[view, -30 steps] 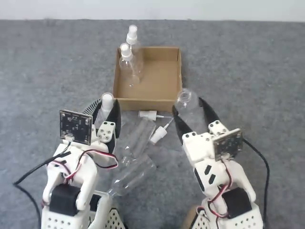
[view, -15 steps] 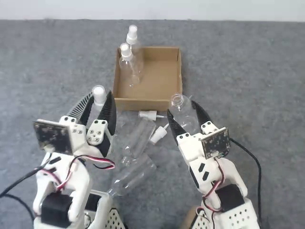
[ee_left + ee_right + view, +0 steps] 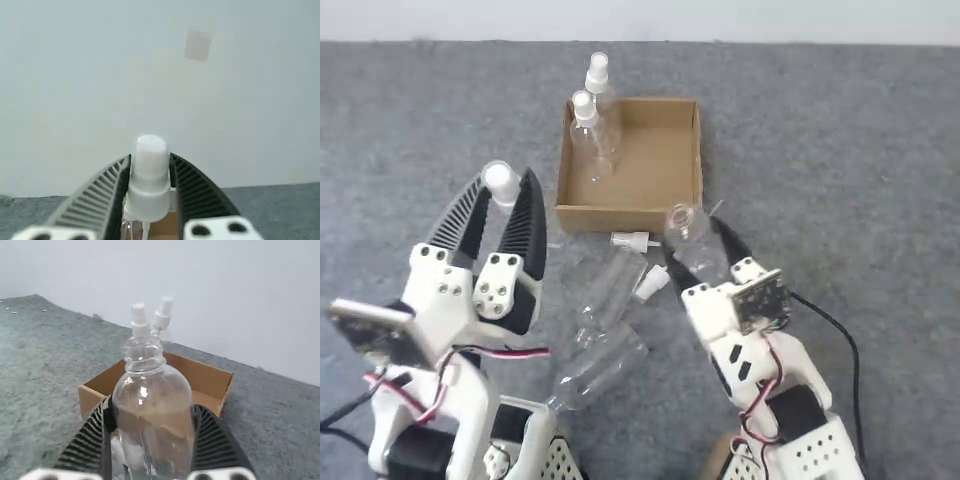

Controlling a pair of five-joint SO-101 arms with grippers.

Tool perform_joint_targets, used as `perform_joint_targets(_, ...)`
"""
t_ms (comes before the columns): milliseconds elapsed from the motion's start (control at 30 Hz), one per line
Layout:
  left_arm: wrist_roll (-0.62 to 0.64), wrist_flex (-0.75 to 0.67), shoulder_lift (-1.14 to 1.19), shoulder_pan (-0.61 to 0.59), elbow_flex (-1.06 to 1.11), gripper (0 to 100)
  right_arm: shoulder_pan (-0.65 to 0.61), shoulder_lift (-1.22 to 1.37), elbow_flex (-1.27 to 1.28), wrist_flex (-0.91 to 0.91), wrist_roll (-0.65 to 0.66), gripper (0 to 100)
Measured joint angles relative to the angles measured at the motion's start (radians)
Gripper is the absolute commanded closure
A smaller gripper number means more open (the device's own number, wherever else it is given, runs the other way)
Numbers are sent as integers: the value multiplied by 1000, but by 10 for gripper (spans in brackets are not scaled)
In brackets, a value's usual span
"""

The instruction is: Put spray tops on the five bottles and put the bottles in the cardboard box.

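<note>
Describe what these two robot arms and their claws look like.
Both are white plastic with black motor blocks. The left gripper and right gripper have black, ribbed fingers tapering to points. Each wrist carries a small circuit board. Thin red, white and black wires loop over the joints; a black cable trails off.

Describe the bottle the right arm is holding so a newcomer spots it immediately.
Find the cardboard box on the grey carpet. In front of its near wall, the right gripper holds a clear bottle. Unlike the two capped bottles at the box's far left corner, its neck is open.
</note>
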Motion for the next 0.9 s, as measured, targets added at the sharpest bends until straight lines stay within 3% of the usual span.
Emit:
perform_joint_targets(367, 112, -3, 0, 0, 0, 984, -144, 0, 21, 0, 144, 991)
perform_joint_targets(567, 112, -3, -15, 0, 0, 984, -152, 0, 21, 0, 155, 991)
perform_joint_targets(900, 112, -3, -238, -2, 14, 984, -198, 0, 23, 0, 160, 991)
